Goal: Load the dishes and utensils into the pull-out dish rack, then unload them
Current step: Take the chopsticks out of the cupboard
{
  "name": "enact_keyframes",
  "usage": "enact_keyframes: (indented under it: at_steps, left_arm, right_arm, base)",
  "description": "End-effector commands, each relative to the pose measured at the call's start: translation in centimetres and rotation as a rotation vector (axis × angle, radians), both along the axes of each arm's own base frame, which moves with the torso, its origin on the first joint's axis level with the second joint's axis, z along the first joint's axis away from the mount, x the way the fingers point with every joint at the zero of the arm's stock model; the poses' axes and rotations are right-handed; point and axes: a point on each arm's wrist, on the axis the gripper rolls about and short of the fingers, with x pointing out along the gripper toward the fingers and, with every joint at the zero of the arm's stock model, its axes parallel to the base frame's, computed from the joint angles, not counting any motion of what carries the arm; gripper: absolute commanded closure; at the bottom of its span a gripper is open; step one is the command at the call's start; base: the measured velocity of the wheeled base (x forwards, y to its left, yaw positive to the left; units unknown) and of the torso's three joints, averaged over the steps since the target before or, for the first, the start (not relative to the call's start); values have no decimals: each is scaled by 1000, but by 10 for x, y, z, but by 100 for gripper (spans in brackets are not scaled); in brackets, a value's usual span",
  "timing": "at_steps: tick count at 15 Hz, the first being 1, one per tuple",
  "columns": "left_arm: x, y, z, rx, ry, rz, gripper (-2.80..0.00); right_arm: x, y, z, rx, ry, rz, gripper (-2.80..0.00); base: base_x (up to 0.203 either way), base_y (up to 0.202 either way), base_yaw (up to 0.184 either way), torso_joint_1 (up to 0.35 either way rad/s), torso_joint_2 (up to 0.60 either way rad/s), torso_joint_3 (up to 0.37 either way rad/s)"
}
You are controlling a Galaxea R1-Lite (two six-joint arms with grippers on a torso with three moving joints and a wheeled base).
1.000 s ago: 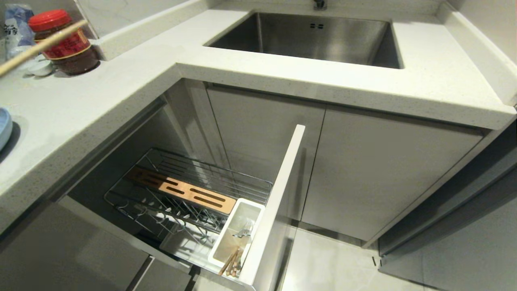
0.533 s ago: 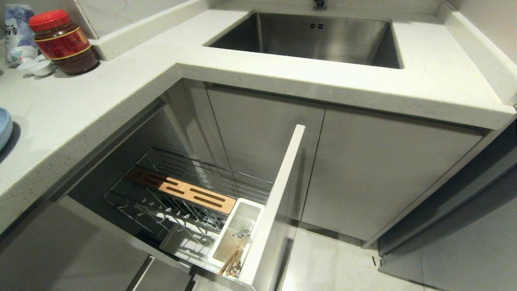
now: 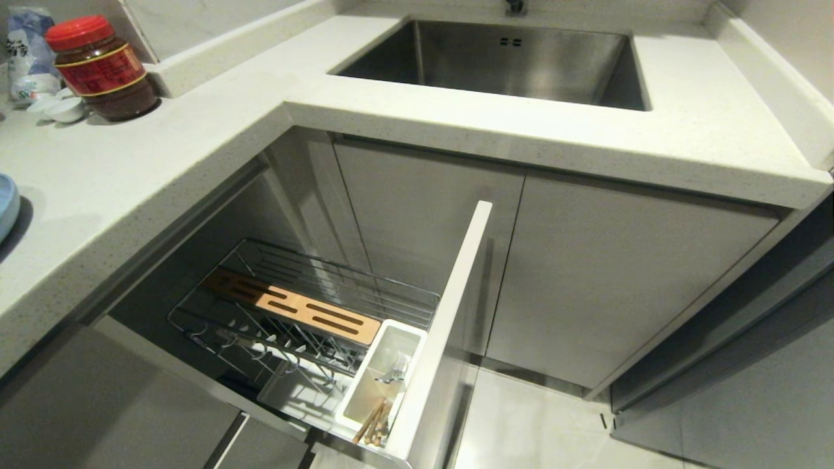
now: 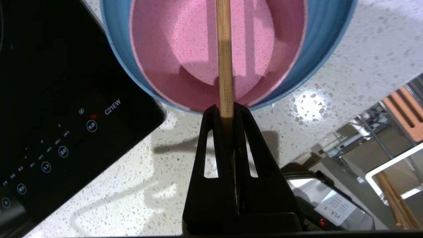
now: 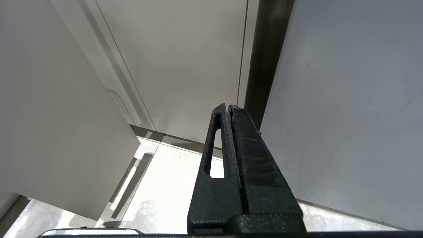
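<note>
One light-wood chopstick (image 4: 224,56) is pinched in the left gripper (image 4: 226,112), held over the matte pink bowl (image 4: 185,43) nested in the light-blue plate (image 4: 317,53) on the speckled stone counter (image 4: 347,66), off the left edge of the head view. Unloading looks to be in hand; next, I judge, the stick must be lowered and let go gently. Further right, the chrome wire rack (image 3: 313,293) stands pulled out, more chopsticks (image 3: 373,422) and a fork (image 3: 393,374) in its white bin (image 3: 355,391). Rightmost, the right gripper (image 5: 228,109) hangs pressed together, empty, by cabinet fronts.

Pink bowl (image 4: 205,49) nested in blue plate (image 4: 317,46); chopstick (image 4: 224,59) over bowl; rack (image 3: 313,306) seemingly pulled out.
</note>
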Motion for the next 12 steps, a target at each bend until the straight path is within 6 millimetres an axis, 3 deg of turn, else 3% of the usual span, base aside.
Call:
enact_keyframes:
  at_steps: [1, 12]
  left_arm:
    - [15, 5, -5, -10, 51, 3, 0]
    - [34, 15, -4, -6, 35, 39, 0]
  right_arm:
    - [2, 0, -7, 0, 25, 0, 0]
    - [2, 0, -7, 0, 24, 0, 0]
  base:
    - [0, 0, 0, 0, 0, 0]
    - [0, 0, 0, 0, 0, 0]
